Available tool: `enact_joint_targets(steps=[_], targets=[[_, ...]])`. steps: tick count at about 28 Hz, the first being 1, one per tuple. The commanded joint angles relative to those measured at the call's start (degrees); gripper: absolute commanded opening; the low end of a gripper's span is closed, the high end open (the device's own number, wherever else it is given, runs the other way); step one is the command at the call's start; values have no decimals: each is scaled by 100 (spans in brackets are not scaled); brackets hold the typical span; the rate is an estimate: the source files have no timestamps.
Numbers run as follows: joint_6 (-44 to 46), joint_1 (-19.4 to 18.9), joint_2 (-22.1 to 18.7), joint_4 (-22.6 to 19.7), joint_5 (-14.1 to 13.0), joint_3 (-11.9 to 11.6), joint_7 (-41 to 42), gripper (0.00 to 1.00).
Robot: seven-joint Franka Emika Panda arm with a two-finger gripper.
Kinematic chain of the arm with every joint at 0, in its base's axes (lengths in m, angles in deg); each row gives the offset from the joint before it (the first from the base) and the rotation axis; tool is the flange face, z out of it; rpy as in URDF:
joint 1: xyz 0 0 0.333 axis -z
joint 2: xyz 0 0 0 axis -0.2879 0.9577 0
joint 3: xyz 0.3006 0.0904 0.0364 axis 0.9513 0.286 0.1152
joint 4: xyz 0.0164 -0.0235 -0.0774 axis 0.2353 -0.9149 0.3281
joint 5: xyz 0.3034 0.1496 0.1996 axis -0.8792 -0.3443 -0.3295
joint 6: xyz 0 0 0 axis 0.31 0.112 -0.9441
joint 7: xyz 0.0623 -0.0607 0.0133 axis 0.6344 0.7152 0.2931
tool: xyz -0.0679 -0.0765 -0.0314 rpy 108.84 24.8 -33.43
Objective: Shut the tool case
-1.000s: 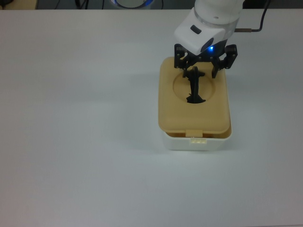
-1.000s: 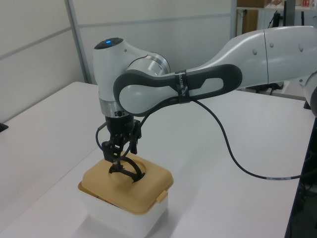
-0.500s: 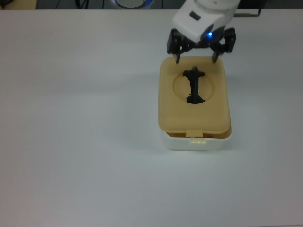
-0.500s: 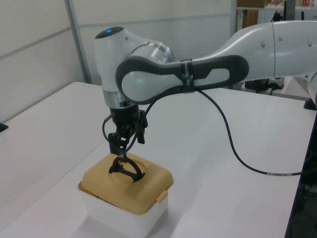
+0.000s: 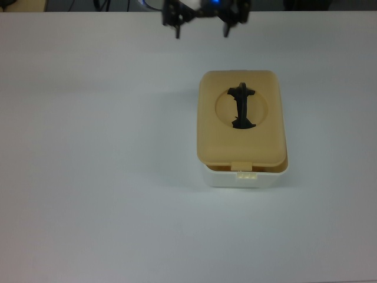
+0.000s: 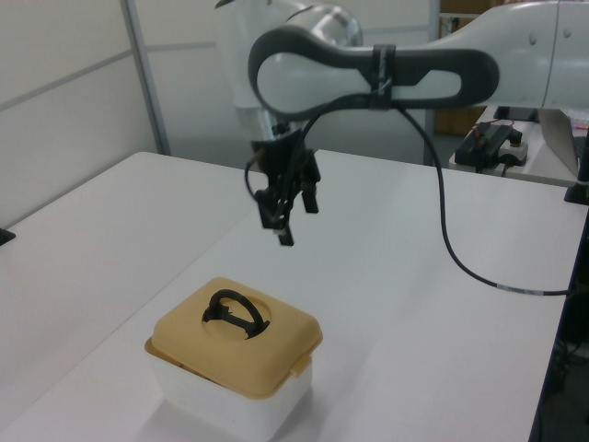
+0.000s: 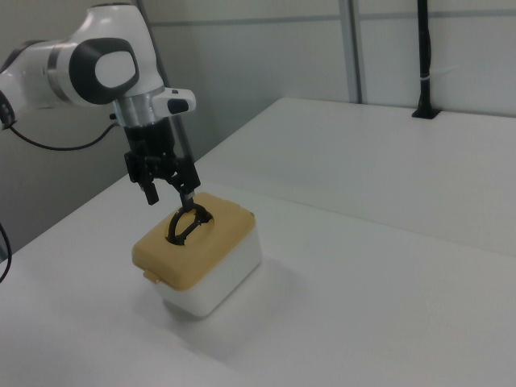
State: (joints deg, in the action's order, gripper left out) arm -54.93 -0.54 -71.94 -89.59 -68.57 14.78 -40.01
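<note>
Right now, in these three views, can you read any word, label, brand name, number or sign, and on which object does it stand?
None can be read.
Arm's dark band: faint light marks, too blurred to read.
Tan lid, black handle, white tub, gripper, table: no writing visible.

Item count: one white tub, one tan lid with one black handle. One robot arm with one gripper having two fingers. One table.
</note>
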Motion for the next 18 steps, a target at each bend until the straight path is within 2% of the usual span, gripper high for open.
enact_joint_targets(steps=[1, 10, 18], targets=[[203, -65, -195, -37, -151, -436, 343, 100], [195, -65, -318, -116, -151, -955, 677, 100], [177, -65, -318, -116, -142, -1176, 791, 100]])
